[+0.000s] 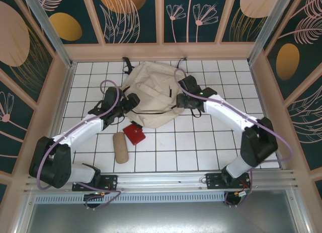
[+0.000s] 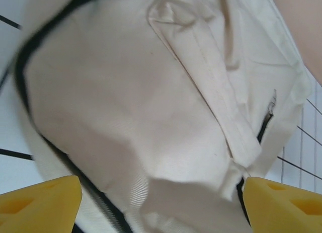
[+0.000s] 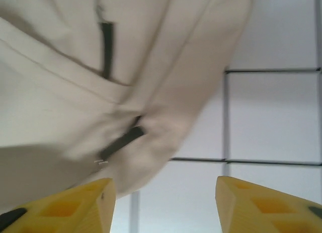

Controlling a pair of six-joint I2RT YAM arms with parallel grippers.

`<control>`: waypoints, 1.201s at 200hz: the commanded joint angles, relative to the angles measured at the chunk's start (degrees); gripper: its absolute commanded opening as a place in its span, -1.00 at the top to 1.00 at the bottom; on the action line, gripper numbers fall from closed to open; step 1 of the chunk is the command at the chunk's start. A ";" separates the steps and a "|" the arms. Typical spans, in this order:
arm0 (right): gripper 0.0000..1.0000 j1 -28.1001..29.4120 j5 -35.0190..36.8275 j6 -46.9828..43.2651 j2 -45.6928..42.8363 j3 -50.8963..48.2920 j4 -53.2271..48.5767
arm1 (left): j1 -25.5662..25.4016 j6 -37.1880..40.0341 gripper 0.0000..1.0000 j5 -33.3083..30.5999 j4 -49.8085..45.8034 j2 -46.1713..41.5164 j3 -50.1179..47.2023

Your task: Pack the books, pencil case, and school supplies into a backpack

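Left gripper (image 2: 161, 205) spread wide and right gripper (image 3: 163, 205) about half open, one at each side of the backpack (image 1: 151, 94).
The cream backpack lies slumped toward the far middle of the table (image 1: 201, 142). Its fabric reaches between the left fingers and sits just beside one right finger, and neither grips it. The tan pencil case (image 1: 120, 147) and the red square (image 1: 134, 134) lie near each other just in front of the bag, so both are left to pack. The task looks early. Whether the zipper is open I cannot tell.
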 commanded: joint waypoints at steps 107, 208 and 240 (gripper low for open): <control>-0.02 -2.29 -19.63 45.65 -5.18 -26.05 35.16 | 1.91 5.75 -0.88 -4.59 -5.53 -7.43 -1.44; 0.10 -3.21 -20.59 46.89 5.22 -23.92 40.05 | 1.91 5.73 -0.89 -4.16 -4.87 -6.19 -1.24; 0.26 -3.17 -23.14 46.32 8.79 -23.18 44.10 | 1.92 6.02 -0.89 -4.10 -4.93 -5.32 -0.77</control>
